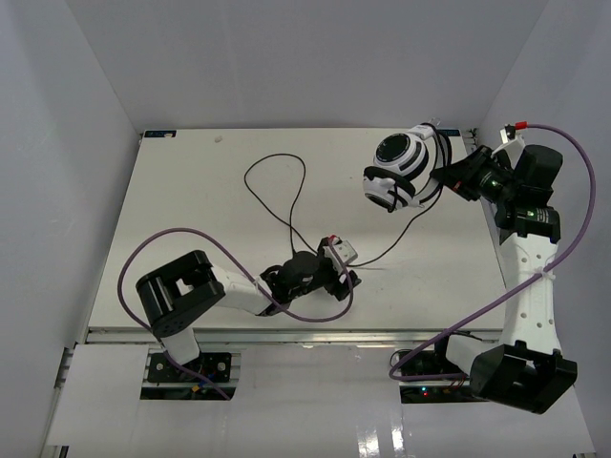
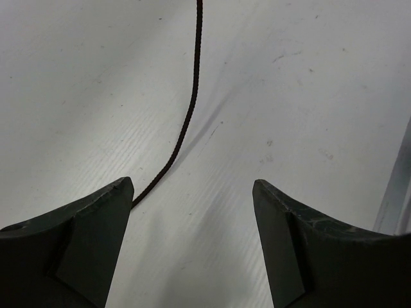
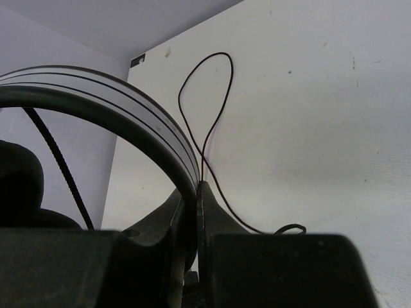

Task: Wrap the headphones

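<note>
The headphones [image 1: 406,164] are clamped in the right tool [image 3: 196,192]. Their cable [image 2: 190,112] is seen running ahead of the spread, empty left tool [image 2: 191,186].

White bench [image 1: 191,191], matte top lightly scuffed with faint specks and scratches, thin black cable [image 2: 191,109] lying flat on it, drawn into a long open loop near the middle, trailing toward the near side

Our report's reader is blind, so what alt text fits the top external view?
The right hand holds white-and-black headphones by the headband at the far right of the table. Their thin black cable loops across the table toward the open left hand, which is low near the front edge.
</note>
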`<state>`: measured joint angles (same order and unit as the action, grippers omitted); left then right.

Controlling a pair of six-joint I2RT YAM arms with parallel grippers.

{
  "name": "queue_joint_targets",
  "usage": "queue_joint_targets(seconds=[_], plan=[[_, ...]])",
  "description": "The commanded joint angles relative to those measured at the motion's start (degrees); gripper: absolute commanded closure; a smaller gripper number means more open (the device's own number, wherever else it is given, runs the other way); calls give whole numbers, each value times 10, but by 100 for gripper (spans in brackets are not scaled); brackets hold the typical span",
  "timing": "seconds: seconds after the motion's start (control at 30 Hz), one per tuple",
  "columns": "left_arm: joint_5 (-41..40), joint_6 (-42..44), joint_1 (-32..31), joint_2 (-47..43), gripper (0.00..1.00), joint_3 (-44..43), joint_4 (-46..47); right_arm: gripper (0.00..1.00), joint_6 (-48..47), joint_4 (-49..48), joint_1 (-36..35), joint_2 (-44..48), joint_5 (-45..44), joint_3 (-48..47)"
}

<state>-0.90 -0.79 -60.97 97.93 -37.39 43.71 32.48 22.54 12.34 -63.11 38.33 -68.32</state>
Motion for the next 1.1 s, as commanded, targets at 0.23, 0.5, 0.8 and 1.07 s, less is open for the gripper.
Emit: queue_joint_targets(seconds=[0.23, 0.5, 0.8, 1.07], plan=[[29, 180, 2, 149, 17, -136, -44, 92, 5, -13, 3, 37, 14, -37], [3, 159, 2, 221, 65, -219, -85, 92, 3, -13, 3, 47, 17, -29], [8, 133, -15, 18, 100, -68, -23, 92, -29, -5, 3, 40, -37, -24], [76, 147, -103, -217, 100, -4, -150, 92, -53, -13, 8, 6, -91, -19]])
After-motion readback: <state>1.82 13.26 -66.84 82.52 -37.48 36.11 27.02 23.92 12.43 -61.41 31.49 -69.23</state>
